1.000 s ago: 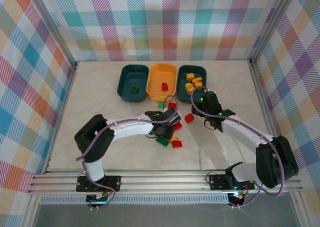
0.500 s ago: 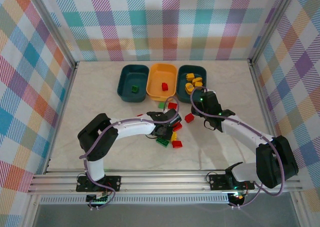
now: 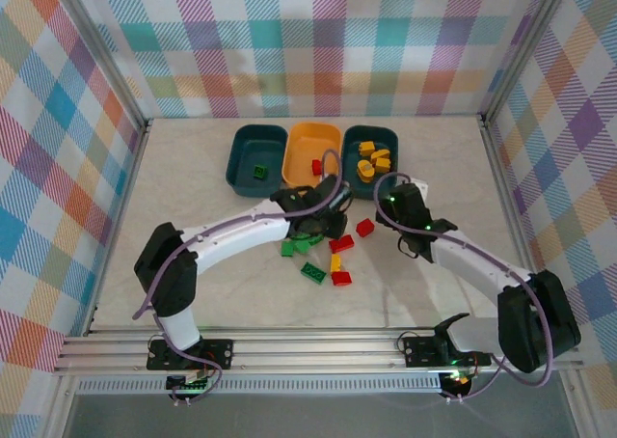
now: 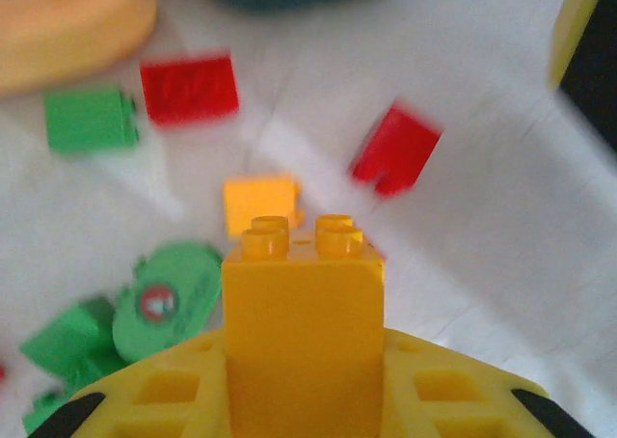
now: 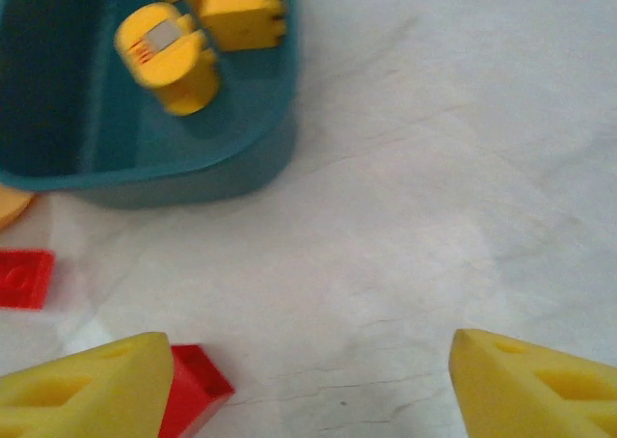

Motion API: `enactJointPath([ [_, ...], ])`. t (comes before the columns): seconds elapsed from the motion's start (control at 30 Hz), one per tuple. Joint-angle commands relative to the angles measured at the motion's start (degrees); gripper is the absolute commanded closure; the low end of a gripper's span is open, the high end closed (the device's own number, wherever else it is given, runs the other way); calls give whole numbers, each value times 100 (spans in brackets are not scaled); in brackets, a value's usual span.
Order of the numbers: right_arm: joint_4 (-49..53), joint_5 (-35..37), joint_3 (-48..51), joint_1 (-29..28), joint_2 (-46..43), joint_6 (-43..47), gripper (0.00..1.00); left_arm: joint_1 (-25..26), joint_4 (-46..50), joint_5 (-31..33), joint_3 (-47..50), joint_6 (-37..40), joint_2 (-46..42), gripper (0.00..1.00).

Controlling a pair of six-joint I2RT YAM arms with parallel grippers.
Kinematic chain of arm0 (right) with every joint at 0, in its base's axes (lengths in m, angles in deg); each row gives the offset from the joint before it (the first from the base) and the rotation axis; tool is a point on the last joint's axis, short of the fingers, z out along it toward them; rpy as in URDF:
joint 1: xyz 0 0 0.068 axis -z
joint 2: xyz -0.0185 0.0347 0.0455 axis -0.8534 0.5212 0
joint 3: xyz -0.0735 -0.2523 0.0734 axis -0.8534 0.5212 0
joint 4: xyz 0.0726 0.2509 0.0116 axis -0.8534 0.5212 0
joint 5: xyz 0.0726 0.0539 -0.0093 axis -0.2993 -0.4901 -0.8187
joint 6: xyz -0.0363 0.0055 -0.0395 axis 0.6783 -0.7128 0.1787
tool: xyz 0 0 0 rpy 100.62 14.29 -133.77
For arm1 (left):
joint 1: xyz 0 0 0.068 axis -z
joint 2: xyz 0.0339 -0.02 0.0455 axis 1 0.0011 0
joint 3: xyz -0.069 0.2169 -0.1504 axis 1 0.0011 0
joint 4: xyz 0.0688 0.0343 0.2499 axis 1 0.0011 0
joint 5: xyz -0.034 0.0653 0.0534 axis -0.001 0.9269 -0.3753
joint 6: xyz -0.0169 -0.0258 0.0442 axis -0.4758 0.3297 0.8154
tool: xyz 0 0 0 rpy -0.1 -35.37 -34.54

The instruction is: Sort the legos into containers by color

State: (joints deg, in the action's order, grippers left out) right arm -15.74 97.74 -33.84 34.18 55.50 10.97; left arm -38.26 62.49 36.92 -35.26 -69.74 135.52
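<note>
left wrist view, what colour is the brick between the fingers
Yellow-orange. The brick shows best in the left wrist view.

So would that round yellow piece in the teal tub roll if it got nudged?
Probably: the round yellow piece seems to lie on its curved side, so a nudge may roll it toward the teal tub wall. It looks like stiff, light plastic, unlikely to bend.
</note>
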Motion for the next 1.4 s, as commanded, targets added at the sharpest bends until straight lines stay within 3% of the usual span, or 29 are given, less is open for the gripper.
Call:
enactJointPath([
  [0.0, -30, 243, 241, 358, -293, -674, 17, -490, 63, -342, -707, 79, 372, 73],
  [0.1, -69, 18, 409, 648, -371, -983, 10, -725, 54, -607, -1641, 53, 1131, 73],
  [0.4, -98, -201, 515, 850, -497, -1173, 7, -810, 1008, -986, -5259, 342, 3699, 73],
  [0.53, -124, -210, 563, 850, -661, -1159, 6, -847, 1163, -1352, -6052, 336, 4334, 69],
  [0.77, -199, -355, 580, 850, -678, -1113, 5, -844, 900, -1454, -6072, 281, 4526, 61],
  [1.07, -266, -495, 565, 850, -701, -978, 5, -905, 778, -1397, -6099, 169, 4589, 43],
  [1.2, -594, -868, 598, 813, -675, -630, 13, -931, 983, -1392, -6046, 68, 4306, 46],
  [1.27, -789, -1074, 531, 636, -559, -334, 17, -942, 909, -1300, -5641, 90, 3847, 46],
  [1.37, -862, -953, 238, -83, -232, 223, 23, -1048, 45, -1173, -3915, -21, 2512, 43],
])
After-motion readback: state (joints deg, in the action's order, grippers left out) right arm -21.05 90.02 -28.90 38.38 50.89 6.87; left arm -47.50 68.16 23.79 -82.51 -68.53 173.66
